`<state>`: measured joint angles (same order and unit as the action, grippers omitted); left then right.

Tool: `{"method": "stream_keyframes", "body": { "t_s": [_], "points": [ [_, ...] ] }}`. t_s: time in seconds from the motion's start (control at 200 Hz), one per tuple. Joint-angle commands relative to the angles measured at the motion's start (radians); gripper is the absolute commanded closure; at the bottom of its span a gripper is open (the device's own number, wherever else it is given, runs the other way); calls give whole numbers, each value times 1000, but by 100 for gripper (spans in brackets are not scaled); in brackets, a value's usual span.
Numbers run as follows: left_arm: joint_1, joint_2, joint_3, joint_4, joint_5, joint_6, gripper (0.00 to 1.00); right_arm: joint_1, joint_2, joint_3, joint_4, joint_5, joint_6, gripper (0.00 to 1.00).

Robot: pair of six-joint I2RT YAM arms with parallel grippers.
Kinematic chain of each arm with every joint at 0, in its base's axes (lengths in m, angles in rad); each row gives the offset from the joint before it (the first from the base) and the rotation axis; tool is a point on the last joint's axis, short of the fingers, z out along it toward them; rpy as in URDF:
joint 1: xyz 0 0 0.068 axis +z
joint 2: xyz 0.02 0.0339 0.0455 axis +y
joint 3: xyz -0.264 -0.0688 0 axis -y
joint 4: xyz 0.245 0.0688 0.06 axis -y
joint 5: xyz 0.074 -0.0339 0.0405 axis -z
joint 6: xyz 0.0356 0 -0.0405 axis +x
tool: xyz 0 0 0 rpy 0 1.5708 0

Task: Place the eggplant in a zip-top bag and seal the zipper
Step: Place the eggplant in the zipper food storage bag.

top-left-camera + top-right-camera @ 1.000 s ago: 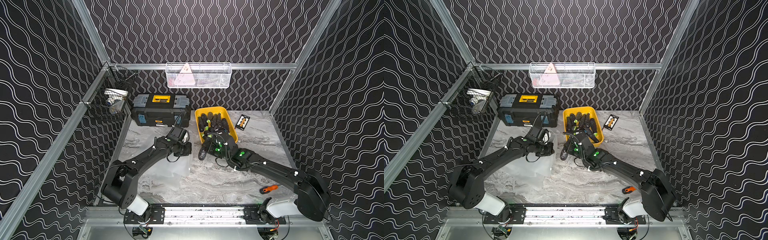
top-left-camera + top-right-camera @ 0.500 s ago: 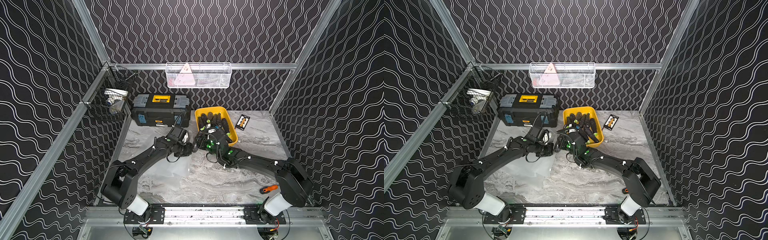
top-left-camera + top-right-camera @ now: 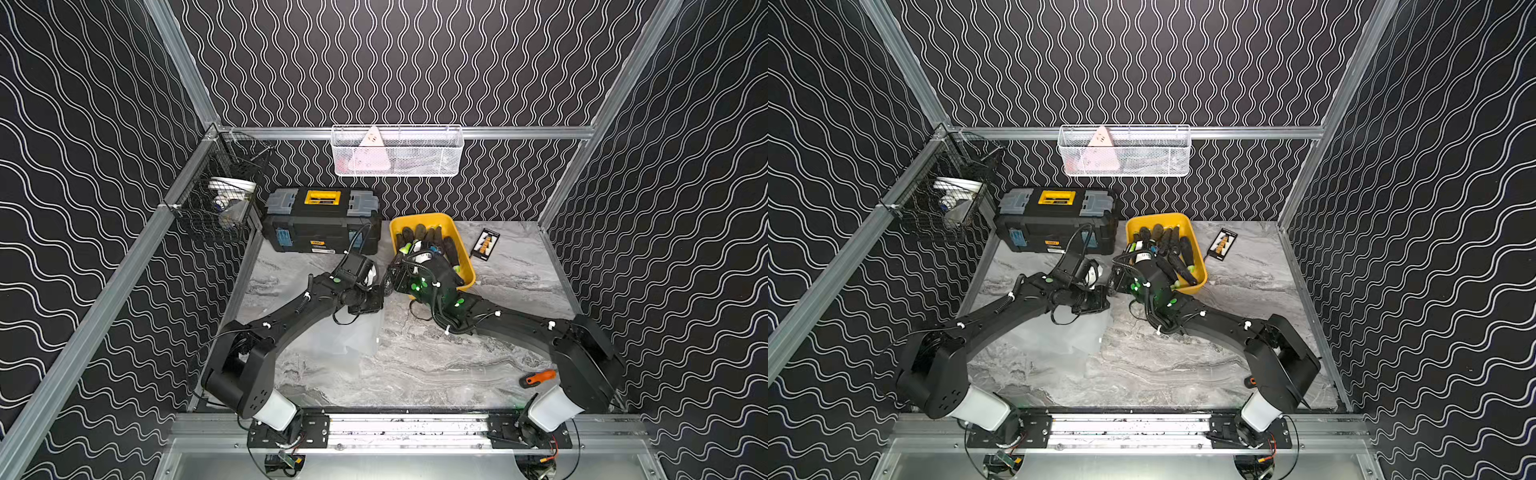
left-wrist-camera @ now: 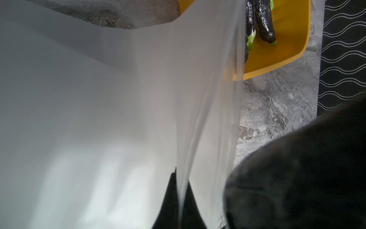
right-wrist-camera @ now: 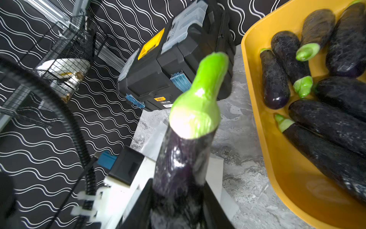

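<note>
right wrist view: one eggplant [image 5: 184,158], purple with a green cap, sticks out of the right end effector [image 5: 178,210]. its two fingers [image 5: 138,214] are closed onto the lower body, partly spread. the fingertips are blurred and cut off by the frame. behind it are one toolbox [image 5: 168,69], one black wire basket [image 5: 65,63] and one yellow bin [image 5: 255,99]. the bin holds seven loose eggplants [image 5: 275,83], several cut off by the frame. a strip of clear film shows past the held eggplant, too faint to trace.

left wrist view: one zip-top bag [image 4: 99,119] fills most of the frame as milky film. the left end effector [image 4: 181,210] is fully closed, pinching a fold of that film between two dark fingers [image 4: 166,214]. only two loose eggplants show in the bin's corner. a black blurred mass at one side cannot be identified.

top views: two arms reach in from the near corners of the table [image 3: 415,374]. in both top views the bag lies left of the table's centre, its far right corner lifted by the left end effector. the right end effector is just beside it, by the bin's near left corner, and the held eggplant is lost among the dark parts. toolbox and bin sit along the far edge. one card [image 3: 484,245] lies near the far right corner and one screwdriver [image 3: 539,378] near the near right corner. in a top view the arm base hides most of the screwdriver [image 3: 1250,380]. one white mesh basket [image 3: 397,151] hangs on the back wall.
</note>
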<state>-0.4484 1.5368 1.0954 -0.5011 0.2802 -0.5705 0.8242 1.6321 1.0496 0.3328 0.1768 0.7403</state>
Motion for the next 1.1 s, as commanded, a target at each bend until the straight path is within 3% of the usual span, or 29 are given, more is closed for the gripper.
{"method": "stream_keyframes", "body": {
  "t_s": [0.0,0.555,0.891,1.096],
  "points": [
    [2,-7,4,-12,4,14,99,6,30,22,55,-2,-8,66],
    [14,-36,26,-20,34,3,99,60,54,-59,55,72,-80,65],
    [64,-59,16,-1,84,-15,98,91,89,-50,40,63,-99,56],
    [80,-64,-25,53,139,-47,99,92,66,-112,216,47,-44,60]
  ]
}}
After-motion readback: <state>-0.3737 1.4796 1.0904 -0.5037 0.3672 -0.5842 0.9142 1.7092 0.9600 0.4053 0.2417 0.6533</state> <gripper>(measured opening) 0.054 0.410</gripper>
